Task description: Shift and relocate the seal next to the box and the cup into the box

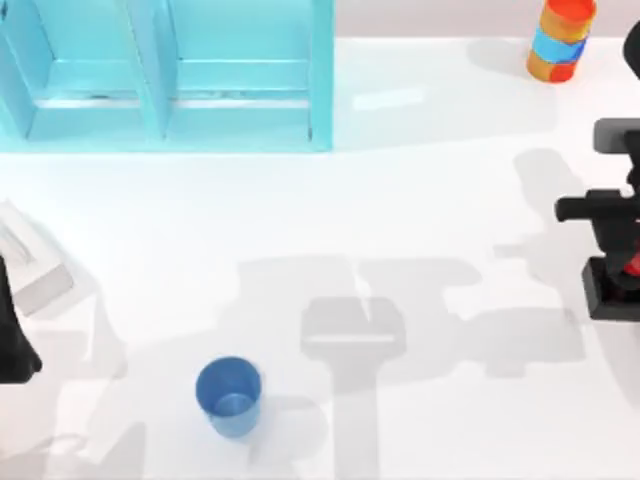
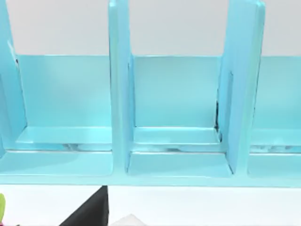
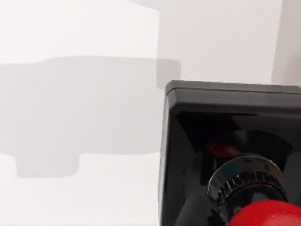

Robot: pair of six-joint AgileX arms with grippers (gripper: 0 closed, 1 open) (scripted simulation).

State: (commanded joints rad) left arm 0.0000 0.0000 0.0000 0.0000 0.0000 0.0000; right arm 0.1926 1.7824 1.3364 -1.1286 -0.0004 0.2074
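While parked over the seal [image 1: 622, 283] at the table's right edge, right gripper [image 1: 612, 228] grip state: cannot tell, fingers hidden. Seal's black base [image 3: 225, 141] and red knob [image 3: 265, 214] close under the right wrist camera. Cup [image 1: 229, 396] upright at front centre-left, well apart. Turquoise box [image 1: 170, 75] at back left. Left arm [image 1: 12, 330] at left edge

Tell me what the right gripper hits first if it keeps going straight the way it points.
Most likely the seal: the right wrist view looks right onto its red knob and black base, close ahead, though depth is unclear.
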